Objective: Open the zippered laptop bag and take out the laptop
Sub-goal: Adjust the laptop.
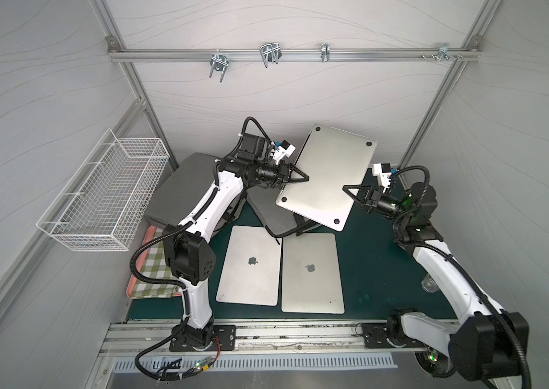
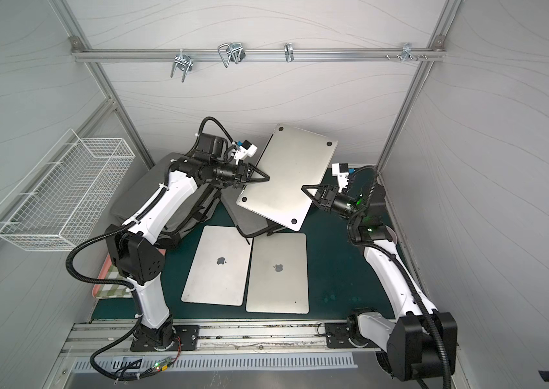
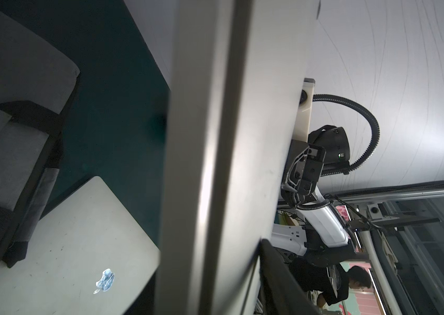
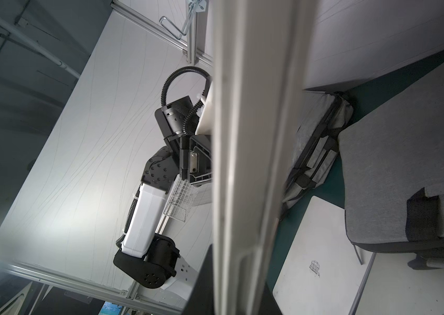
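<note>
Laptop [image 1: 327, 175] already out of its bag and up in the air at mid-depth of the cell; rest taken front to back. Nearest the arm bases, on the green mat [image 1: 370, 269]: two other laptops, closed, logo up, flat side by side, left one [image 1: 249, 266] and right one [image 1: 311, 272] nearly touching along their long edges. Off to the left at about the same depth, a checked cloth [image 1: 151, 272] on a pink tray [image 1: 147, 235], partly hidden by the left arm. Just behind the pair, a grey bag [image 1: 266, 212] flat on the mat, dark zipper edge toward the front, partly under the raised laptop; farther left and back, a second grey bag [image 1: 182, 178] beneath the left arm. Source bag of the two: cannot tell. Above the nearer bag, the freed laptop tilted, underside with rubber feet facing up, clear of the mat. Right claw [image 1: 348, 190] pinching its right edge, jaws nearly together on the thin shell. Left claw [image 1: 301, 176] straddling the opposite edge, one finger over the metal; cannot tell whether pressed tight or short of contact. Farthest back, the wall rail with hooks [image 1: 268, 55]; on the left wall, a wire basket [image 1: 104, 188], nothing visible inside. Judged progress: unzipping done, extraction done or all but done. Left to do, probably: a firm two-sided hold, then a level set-down on bare mat, likely to the right of the pair.
</note>
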`<state>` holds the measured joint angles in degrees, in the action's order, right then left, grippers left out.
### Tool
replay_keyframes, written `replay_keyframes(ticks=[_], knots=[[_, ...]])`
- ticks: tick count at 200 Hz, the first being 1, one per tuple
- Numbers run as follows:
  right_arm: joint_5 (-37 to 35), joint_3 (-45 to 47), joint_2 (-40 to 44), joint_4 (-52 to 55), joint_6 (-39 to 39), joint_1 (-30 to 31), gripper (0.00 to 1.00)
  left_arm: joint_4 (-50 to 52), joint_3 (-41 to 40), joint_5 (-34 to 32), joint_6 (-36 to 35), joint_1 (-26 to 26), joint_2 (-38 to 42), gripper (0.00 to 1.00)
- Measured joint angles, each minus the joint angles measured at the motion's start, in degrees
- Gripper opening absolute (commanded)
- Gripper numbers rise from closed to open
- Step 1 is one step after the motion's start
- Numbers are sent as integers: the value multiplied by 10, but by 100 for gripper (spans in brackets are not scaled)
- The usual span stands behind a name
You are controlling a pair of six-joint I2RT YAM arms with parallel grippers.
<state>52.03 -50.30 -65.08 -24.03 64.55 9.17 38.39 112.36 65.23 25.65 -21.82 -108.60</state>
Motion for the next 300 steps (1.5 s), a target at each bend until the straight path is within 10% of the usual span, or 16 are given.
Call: replay_keyframes(ticks=[47,186,300], knots=[[8,-4,-7,2,-1,-3,0,-58,-39,30,39,5,19,0],[-26,-4,-12,130,-147,-4,43,-139,-166,13,226,-8,85,0],[-52,-6,-10,197,-265,-4,70,-34,-174,-56,209,-14,138,0]])
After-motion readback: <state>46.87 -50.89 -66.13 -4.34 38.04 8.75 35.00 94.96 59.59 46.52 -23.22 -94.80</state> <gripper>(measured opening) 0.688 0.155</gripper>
